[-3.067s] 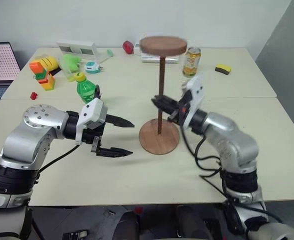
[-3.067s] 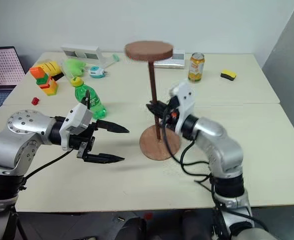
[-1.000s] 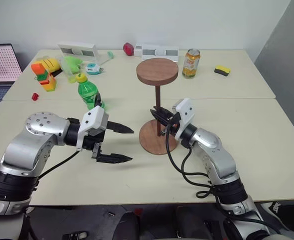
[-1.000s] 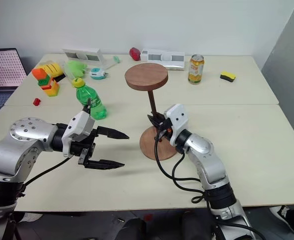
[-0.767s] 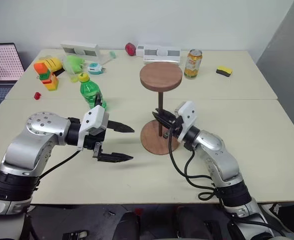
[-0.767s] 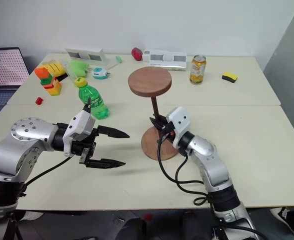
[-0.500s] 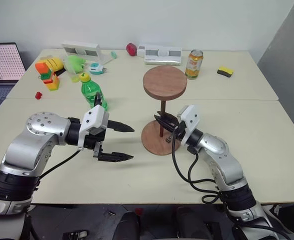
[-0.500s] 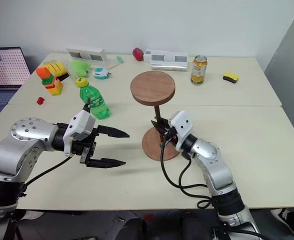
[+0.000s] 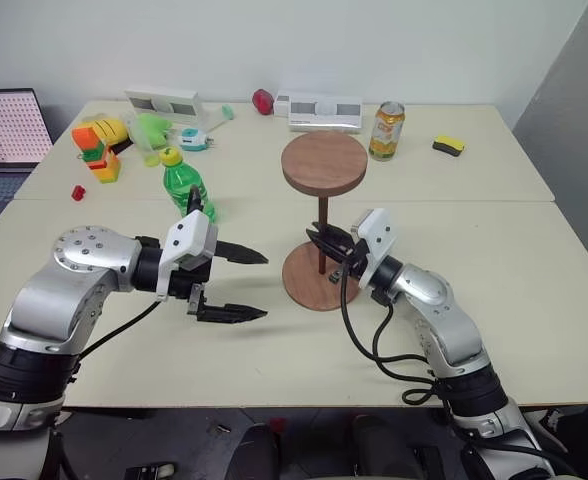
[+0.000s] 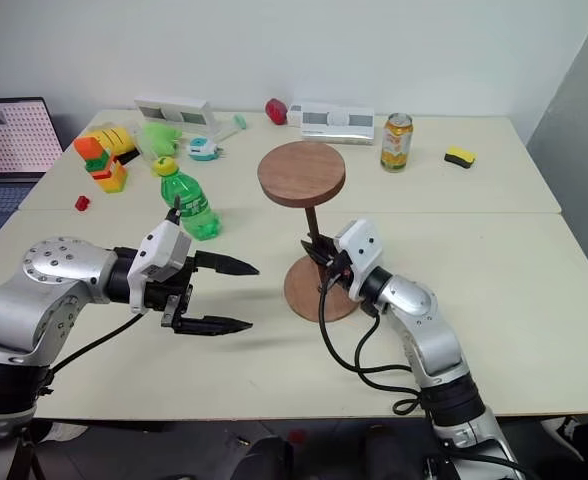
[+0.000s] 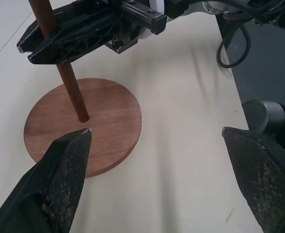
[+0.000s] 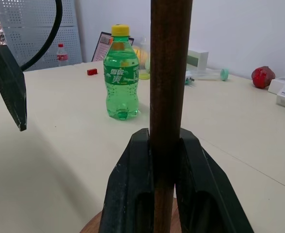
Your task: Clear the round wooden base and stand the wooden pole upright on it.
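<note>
The round wooden base [image 9: 319, 277] lies flat on the table in the middle, with only the pole on it. The wooden pole [image 9: 321, 235] stands upright on it, its lower end at the base's centre [image 11: 83, 117] and its fixed disc [image 9: 323, 165] on top. My right gripper [image 9: 326, 238] is shut on the pole's rod low down, its fingers [image 12: 133, 194] clamped on either side of the pole [image 12: 169, 73]. My left gripper [image 9: 264, 286] hovers open to the left of the base, pointing at it, with nothing between its fingertips [image 11: 60, 179].
A green bottle [image 9: 184, 185] stands behind my left gripper. Along the table's far side are a drink can [image 9: 385, 130], a yellow sponge [image 9: 448, 146], a white box [image 9: 324, 110], a red object [image 9: 263, 100] and coloured toys [image 9: 99, 150]. A laptop [image 9: 4, 130] sits at far left.
The head view has shifted slightly. My right gripper has lowered the pole upright onto the base, and my left gripper has kept still and open.
</note>
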Robot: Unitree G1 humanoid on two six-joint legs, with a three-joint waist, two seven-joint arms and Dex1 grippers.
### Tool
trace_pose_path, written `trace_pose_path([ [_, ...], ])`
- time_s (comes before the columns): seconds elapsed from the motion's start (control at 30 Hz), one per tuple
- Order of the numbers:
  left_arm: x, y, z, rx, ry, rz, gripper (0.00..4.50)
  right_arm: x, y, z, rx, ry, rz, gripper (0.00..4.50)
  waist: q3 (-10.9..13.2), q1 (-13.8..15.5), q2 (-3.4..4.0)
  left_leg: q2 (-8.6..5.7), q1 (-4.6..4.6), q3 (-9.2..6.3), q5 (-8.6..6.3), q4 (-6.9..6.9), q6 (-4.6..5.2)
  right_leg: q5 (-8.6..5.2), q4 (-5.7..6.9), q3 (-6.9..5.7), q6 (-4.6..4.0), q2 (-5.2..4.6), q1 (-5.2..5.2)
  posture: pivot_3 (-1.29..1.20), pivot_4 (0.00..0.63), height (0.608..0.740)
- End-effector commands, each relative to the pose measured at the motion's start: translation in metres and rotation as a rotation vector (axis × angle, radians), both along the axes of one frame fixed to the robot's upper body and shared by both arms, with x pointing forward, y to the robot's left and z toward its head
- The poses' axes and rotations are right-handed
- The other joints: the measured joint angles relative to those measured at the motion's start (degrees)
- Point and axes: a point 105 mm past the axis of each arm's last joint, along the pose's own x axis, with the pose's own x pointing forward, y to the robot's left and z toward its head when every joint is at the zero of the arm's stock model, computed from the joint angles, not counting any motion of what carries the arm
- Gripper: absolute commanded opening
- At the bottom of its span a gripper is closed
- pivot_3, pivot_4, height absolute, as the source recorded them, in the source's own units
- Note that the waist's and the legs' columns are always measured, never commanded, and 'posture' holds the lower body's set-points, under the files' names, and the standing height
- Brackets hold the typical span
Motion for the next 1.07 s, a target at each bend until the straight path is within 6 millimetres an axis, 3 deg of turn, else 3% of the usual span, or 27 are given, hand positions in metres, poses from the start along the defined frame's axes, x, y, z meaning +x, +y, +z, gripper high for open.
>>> trace_pose_path([
  [0.03,-0.003,-0.001,0.008,-0.009,-0.034,-0.009,4.50,0.001,-0.005,-0.031,-0.065,0.120,-0.025,0.93,0.00,0.00,0.00,0.00,0.00,0.00,0.00,0.00,0.00,0.00,0.00,0.00,0.00,0.00,0.00,0.00,0.150,0.740],
  [0.33,-0.001,-0.002,0.008,-0.020,-0.030,-0.007,4.50,0.008,-0.015,-0.001,0.023,0.068,-0.065,2.92,0.13,-0.30,0.05,0.03,-0.31,0.02,0.00,-0.02,0.00,0.00,0.02,0.02,-0.01,0.02,-0.32,0.00,0.150,0.740],
  [0.53,0.003,0.000,0.010,-0.019,-0.021,0.017,4.50,-0.002,-0.031,0.011,0.008,0.073,-0.039,4.35,0.13,-0.36,0.06,0.02,-0.34,0.01,0.00,-0.02,0.00,0.00,-0.01,0.01,-0.01,0.02,-0.31,0.00,0.150,0.740],
  [0.6,0.004,0.003,0.009,-0.012,0.022,0.040,4.50,-0.011,-0.040,0.011,-0.044,0.093,-0.002,4.46,0.13,-0.18,0.06,0.00,-0.39,-0.02,0.00,-0.01,0.00,0.00,-0.04,-0.01,0.00,0.01,-0.30,0.00,0.150,0.740],
  [0.73,0.010,0.013,0.016,-0.025,0.021,0.101,4.50,-0.052,-0.067,0.009,-0.200,0.159,0.159,4.46,0.15,0.60,0.09,-0.04,-0.50,-0.08,0.00,0.01,0.01,-0.01,-0.13,-0.09,0.01,-0.03,-0.32,0.00,0.150,0.740],
  [0.9,0.004,0.023,0.013,0.006,0.020,0.104,4.50,-0.068,-0.093,0.028,-0.276,0.151,0.192,4.46,0.18,0.46,0.12,0.01,-0.46,-0.01,-0.01,0.00,0.01,0.00,-0.09,-0.02,0.00,0.01,-0.32,0.00,0.150,0.740],
  [1.07,0.003,0.027,0.013,0.014,-0.001,0.118,4.50,-0.075,-0.100,0.046,-0.325,0.109,0.232,4.46,0.19,0.74,0.11,0.02,-0.45,-0.01,-0.01,0.01,0.02,0.00,-0.11,-0.04,0.00,0.02,-0.29,0.00,0.150,0.740],
])
